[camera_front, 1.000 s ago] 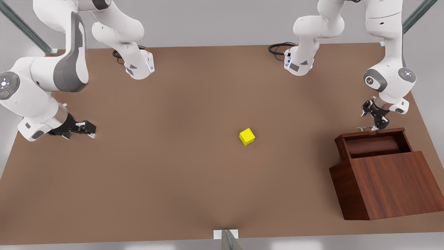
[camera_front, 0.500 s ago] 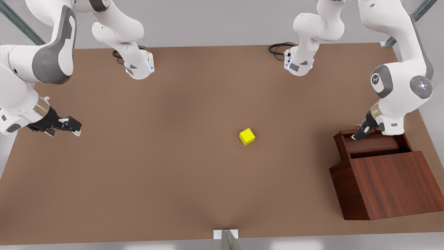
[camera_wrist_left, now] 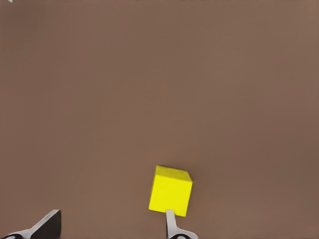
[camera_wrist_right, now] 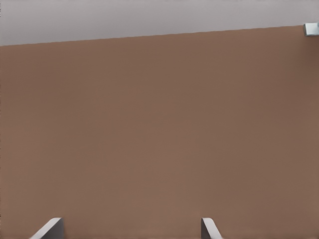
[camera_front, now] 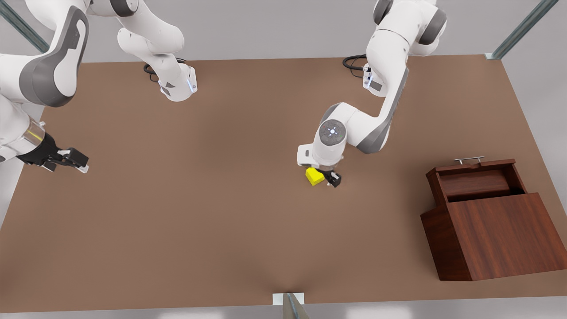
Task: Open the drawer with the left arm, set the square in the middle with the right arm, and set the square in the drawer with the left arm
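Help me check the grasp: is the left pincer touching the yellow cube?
Cannot tell. In the left wrist view one fingertip of the open left pincer overlaps the cube's edge, possibly just above it.

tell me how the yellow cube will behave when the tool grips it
The cube looks rigid with flat faces, so it probably won't roll and should sit squarely between the fingers. Its smooth surface might slip. One finger of the left tool is already at its side, so closing off-centre could nudge it.
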Controlling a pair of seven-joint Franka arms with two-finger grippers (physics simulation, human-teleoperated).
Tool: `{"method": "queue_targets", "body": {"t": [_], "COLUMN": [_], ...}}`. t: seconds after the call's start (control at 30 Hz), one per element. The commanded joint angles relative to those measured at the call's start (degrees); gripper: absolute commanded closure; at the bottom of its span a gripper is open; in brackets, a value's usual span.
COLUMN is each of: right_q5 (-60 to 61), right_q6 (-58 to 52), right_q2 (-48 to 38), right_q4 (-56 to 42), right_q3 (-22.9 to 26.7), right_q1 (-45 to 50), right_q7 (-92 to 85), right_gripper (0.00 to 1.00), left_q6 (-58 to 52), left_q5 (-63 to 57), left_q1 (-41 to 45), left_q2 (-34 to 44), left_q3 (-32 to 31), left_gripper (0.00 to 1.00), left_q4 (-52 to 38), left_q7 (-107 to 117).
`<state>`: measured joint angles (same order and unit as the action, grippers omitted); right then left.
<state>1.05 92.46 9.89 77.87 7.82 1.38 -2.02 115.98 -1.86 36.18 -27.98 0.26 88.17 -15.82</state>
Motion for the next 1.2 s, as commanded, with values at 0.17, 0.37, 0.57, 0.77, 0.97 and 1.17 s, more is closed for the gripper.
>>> {"method": "queue_targets", "body": {"t": [0.17,0.37,0.57,0.77,0.97,1.17], "right_q5": [0.0,0.7,0.4,0.0,0.3,0.7], "right_q6": [0.1,0.1,-3.6,-4.8,-4.7,-4.5], "right_q2": [0.0,0.0,-0.3,0.5,0.9,1.3], "right_q4": [0.0,0.0,0.0,-1.7,-1.7,-1.7], "right_q3": [-0.1,0.0,0.0,0.0,-0.1,-0.1], "right_q1": [0.0,-0.2,-0.1,-0.2,0.4,0.5], "right_q7": [0.2,0.3,-0.1,0.3,0.3,0.3], "right_gripper": [0.00,0.00,0.00,0.00,0.00,0.00], "left_q6": [4.7,11.6,17.4,17.9,18.8,19.8], "left_q5": [-1.0,-0.8,-0.9,-0.9,-1.2,-1.3], "left_q1": [0.3,1.8,2.1,2.5,2.6,2.6], "left_q2": [0.4,1.0,-0.3,-2.3,-3.0,-3.9], "left_q3": [-0.2,-0.3,-0.3,-0.3,-0.2,0.0], "left_gripper": [0.00,0.00,0.00,0.00,0.00,0.00], "left_q4": [7.3,14.7,18.8,18.9,19.6,19.6], "left_q7": [-5.8,-5.7,-5.7,-5.7,-5.7,-5.7]}}
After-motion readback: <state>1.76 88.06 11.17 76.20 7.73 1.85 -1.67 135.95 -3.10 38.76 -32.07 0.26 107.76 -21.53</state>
